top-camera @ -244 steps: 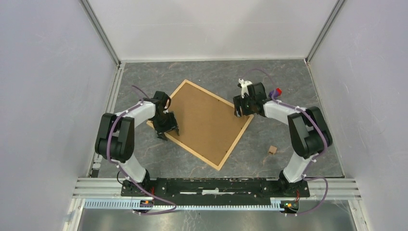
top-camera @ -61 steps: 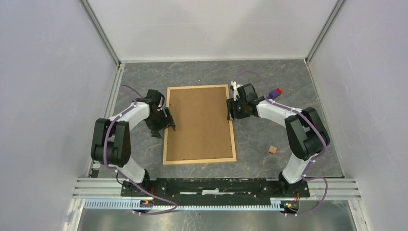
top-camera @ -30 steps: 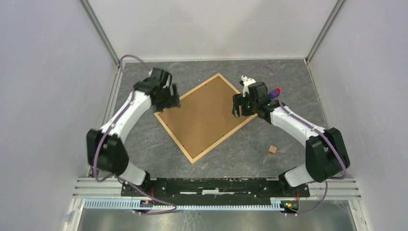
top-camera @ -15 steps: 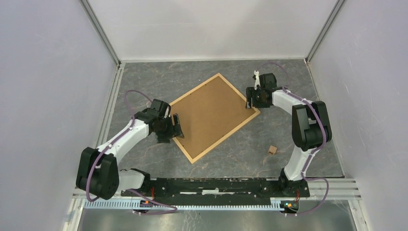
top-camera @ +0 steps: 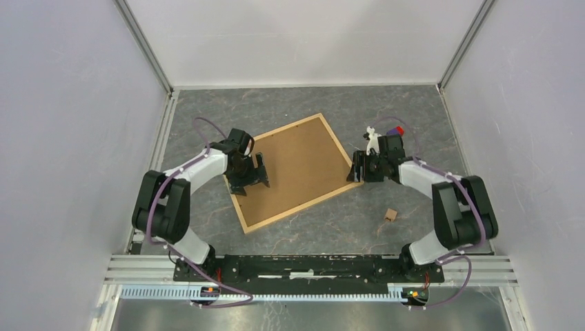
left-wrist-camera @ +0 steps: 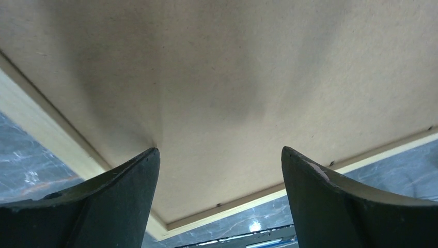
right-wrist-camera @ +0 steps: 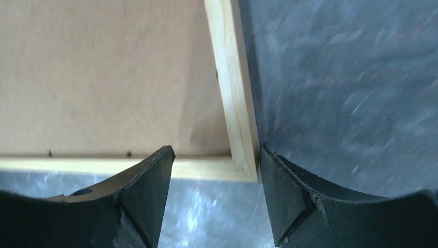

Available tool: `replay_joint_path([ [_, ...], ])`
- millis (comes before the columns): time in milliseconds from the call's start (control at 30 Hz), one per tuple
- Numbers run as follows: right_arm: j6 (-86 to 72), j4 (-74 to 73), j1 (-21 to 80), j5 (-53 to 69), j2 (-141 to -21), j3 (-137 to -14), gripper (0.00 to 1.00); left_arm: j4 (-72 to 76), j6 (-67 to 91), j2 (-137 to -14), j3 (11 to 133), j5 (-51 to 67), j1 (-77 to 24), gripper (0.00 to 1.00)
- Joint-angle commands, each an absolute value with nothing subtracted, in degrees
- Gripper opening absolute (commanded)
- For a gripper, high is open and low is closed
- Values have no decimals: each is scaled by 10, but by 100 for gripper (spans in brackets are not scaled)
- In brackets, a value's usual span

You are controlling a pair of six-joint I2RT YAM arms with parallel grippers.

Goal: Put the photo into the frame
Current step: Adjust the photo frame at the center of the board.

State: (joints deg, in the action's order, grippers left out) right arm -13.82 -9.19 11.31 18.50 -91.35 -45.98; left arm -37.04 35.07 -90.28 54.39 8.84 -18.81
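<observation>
The frame (top-camera: 296,169) lies back side up and askew on the table, its brown fibreboard panel edged by light wood strips. The photo is out of view. My left gripper (top-camera: 251,175) is open over the panel near the frame's left edge. In the left wrist view, the left gripper (left-wrist-camera: 219,151) has only the panel (left-wrist-camera: 232,77) between its fingers. My right gripper (top-camera: 358,167) is open at the frame's right corner. In the right wrist view, the right gripper (right-wrist-camera: 216,149) has that wood corner (right-wrist-camera: 238,139) lying between its fingertips.
A small wooden block (top-camera: 391,214) lies on the grey marbled table right of the frame's near side. A red and blue object (top-camera: 394,130) sits behind the right wrist. White walls close in the table on three sides.
The frame has turned clockwise on the table since half a second ago. My left gripper moved up onto the panel. My right gripper came nearer, following the frame's right corner.
</observation>
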Motion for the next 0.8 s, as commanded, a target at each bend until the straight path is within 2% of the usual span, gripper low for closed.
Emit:
replay_joint_path([
  [0,-159,-92,130,244,-813,-381,69,-378,289,-927,577,58,-170,93],
  [133,-123,-162,130,182,-764,-381,70,-420,266,-905,611,-18,-169,93],
  [300,-80,-226,129,104,-797,-459,70,-434,276,-810,590,-100,-159,94],
  [367,-71,-249,129,114,-837,-498,69,-441,303,-802,570,-64,-120,98],
  [433,-76,-250,129,133,-868,-522,69,-435,323,-804,541,9,-69,97],
  [533,-86,-218,129,176,-894,-527,71,-412,326,-810,514,26,-45,93],
  [633,-89,-200,130,195,-915,-518,65,-403,312,-830,511,61,-44,84],
  [767,-101,-169,133,203,-908,-479,62,-414,295,-875,518,81,-44,74],
])
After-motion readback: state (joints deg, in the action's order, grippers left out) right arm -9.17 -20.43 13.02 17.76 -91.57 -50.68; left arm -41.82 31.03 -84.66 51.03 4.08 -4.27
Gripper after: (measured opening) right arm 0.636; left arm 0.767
